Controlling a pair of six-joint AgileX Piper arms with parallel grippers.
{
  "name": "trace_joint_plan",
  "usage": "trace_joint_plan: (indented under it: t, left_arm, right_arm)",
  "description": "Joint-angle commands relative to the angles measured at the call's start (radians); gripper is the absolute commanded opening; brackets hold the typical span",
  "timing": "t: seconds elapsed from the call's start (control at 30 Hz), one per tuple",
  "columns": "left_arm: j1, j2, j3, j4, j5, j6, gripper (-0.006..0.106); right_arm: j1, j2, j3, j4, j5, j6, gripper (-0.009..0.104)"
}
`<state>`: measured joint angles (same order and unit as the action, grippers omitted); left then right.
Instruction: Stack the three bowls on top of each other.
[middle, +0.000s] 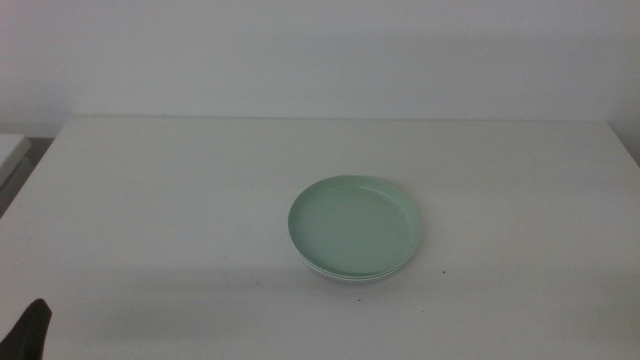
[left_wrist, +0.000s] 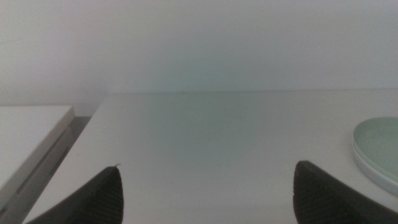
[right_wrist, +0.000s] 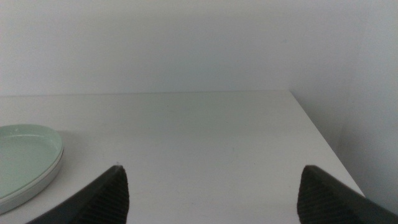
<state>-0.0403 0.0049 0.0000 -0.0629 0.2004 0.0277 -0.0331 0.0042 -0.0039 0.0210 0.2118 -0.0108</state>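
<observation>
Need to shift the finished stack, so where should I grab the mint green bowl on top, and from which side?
Pinch the mint green bowl at its low rim; the shallow, plate-like shape offers nothing else. It sits nested on another bowl whose pale edge shows beneath. Either side looks workable: left gripper and right gripper both wait open, back from the stack.

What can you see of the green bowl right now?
The green bowl is a pale mint, shallow, plate-like round dish with a low rim, smooth like plastic and empty. It sits upright on top of a stack, a little right of the table's middle. Under its near edge only a thin white rim of another dish shows; how many lie beneath cannot be told. Neither gripper touches it: the left gripper and the right gripper both wait open, well apart from it.
</observation>
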Motion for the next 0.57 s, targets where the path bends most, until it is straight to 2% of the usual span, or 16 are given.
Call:
trace_joint_plan:
  t: [0.0, 0.1, 0.13, 0.23, 0.53]
  left_arm:
    - [0.0, -0.005, 0.0, -0.012, -0.033, -0.005, 0.094]
    - [0.0, -0.005, 0.0, -0.012, -0.029, -0.005, 0.094]
    - [0.0, -0.005, 0.0, 0.028, -0.033, -0.005, 0.094]
    - [0.0, -0.005, 0.0, 0.049, -0.035, -0.005, 0.094]
    - [0.0, -0.005, 0.0, 0.048, -0.037, -0.003, 0.094]
  right_arm:
    - [-0.008, -0.004, 0.004, -0.015, -0.001, -0.006, 0.093]
    - [-0.008, -0.004, 0.004, -0.015, -0.001, -0.006, 0.093]
    - [-0.008, -0.004, 0.004, -0.015, -0.001, -0.006, 0.093]
    - [-0.008, -0.004, 0.004, -0.015, -0.001, -0.006, 0.093]
    - [-0.008, -0.004, 0.004, -0.015, -0.001, -0.006, 0.093]
